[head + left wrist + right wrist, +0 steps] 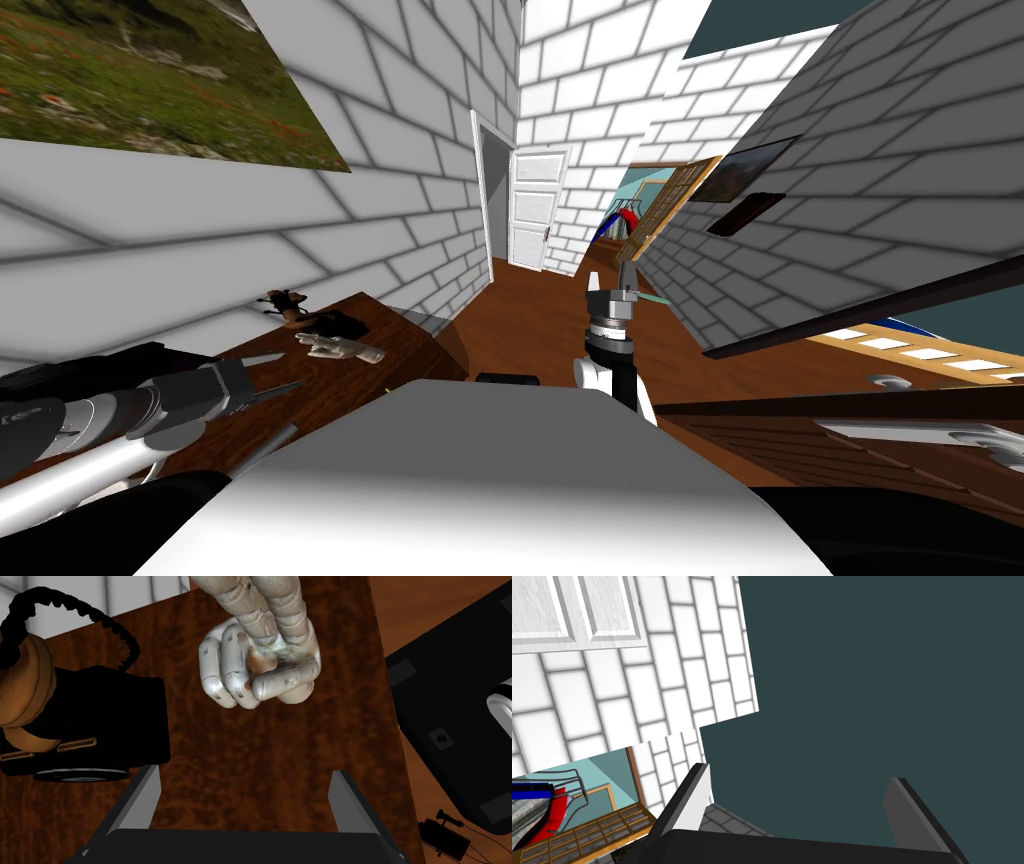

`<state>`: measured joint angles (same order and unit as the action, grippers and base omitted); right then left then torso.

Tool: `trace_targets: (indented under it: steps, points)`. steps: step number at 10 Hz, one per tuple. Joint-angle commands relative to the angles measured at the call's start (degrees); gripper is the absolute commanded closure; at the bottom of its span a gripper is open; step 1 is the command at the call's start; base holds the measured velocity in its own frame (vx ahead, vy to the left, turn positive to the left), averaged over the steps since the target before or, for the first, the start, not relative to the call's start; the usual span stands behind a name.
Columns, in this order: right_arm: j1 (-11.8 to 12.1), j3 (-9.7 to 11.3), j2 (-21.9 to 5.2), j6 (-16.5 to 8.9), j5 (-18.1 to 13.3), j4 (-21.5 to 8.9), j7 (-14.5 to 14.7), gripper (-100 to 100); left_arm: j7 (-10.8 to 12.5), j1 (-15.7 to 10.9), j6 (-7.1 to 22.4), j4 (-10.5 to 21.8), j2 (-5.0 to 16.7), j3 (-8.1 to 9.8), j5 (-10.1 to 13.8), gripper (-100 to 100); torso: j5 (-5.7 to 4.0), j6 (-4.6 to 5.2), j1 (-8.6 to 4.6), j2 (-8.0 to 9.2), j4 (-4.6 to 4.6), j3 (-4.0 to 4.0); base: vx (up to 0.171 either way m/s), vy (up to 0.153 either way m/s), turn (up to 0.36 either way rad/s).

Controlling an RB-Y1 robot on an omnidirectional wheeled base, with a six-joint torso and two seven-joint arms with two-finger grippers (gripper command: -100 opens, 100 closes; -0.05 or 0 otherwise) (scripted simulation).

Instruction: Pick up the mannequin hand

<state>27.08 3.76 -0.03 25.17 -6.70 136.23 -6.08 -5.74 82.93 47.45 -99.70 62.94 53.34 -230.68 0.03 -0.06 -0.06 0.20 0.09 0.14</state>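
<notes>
L gripper is held low over the wood table, fingers apart. The mannequin hand is seen lying just ahead, unheld, beside a black camera. R gripper is held upright, fingers apart.

Brightly and evenly lit along the white brick walls, without hard shadows. Bent hard toward the corners by the head's wide lens. Dimmer over the dark wooden table, with a soft sheen on the mannequin hand and near-featureless black on the black box beside it.
</notes>
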Motion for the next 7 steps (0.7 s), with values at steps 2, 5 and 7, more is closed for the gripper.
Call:
trace_targets:
  steps: [2,5,7]
  points:
    - [0.0,0.0,0.0,0.0,0.0,0.0,0.0,0,0.1,-4.8,0.0,2.3,0.1,-0.69,4.7,-100,0.00,0.01,0.02,-0.12,-0.03,-0.07,0.009,0.003,0.001]
    - [0.0,0.0,0.0,0.0,0.0,0.0,0.0,0,0.1,-8.6,0.0,2.3,0.1,-0.69,9.8,-100,-0.02,0.08,-0.01,-0.22,-0.05,-0.13,0.003,0.001,0.003]
    - [0.0,0.0,0.0,0.0,0.0,0.0,0.0,0,-3.0,-11.6,-3.0,5.3,-2.7,-3.96,12.8,-100,-0.04,0.08,-0.05,-0.26,-0.06,-0.16,-0.068,0.072,-0.057]
